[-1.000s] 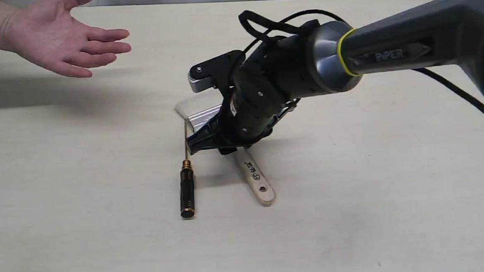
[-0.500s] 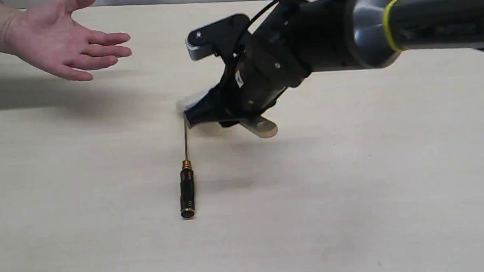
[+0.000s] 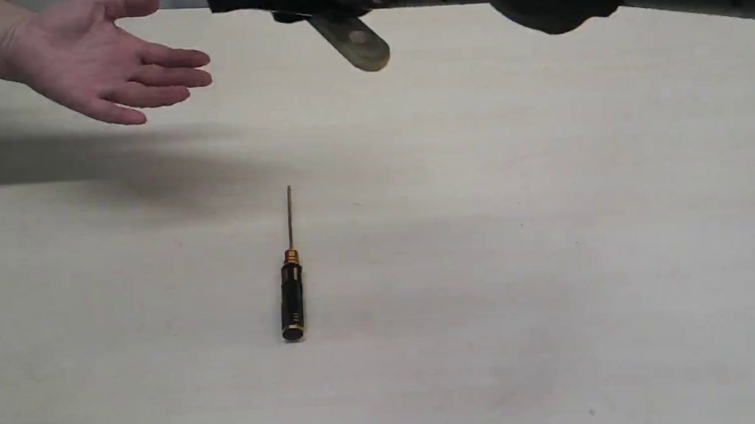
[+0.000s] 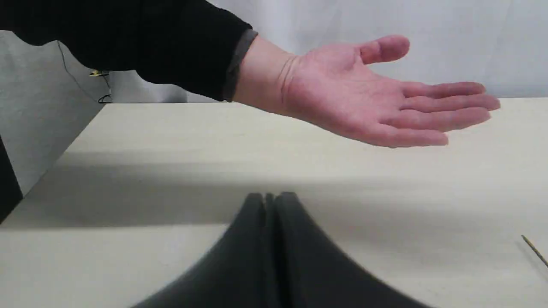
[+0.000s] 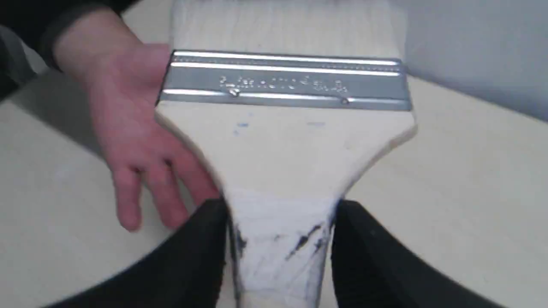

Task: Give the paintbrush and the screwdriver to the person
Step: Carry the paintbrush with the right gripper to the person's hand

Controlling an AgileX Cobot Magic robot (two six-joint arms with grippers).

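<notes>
My right gripper [image 5: 280,239] is shut on the paintbrush [image 5: 284,145], clamping its wooden handle; the silver ferrule and pale bristles point toward the person's hand [image 5: 128,128]. In the exterior view only the handle end of the paintbrush [image 3: 352,42] shows under the dark arm at the top edge. The person's open palm [image 3: 95,65] waits at the upper left. The screwdriver [image 3: 291,287] lies on the table, black handle toward the near edge. My left gripper [image 4: 269,201] is shut and empty, held well above the table.
The beige table [image 3: 548,261] spreads around the screwdriver. A grey wall [image 4: 428,25] rises behind its far edge. The screwdriver's tip [image 4: 533,248] shows at the edge of the left wrist view.
My right arm has lifted the paintbrush off the table and carried it up and back toward the hand. The screwdriver and the hand have stayed put.
</notes>
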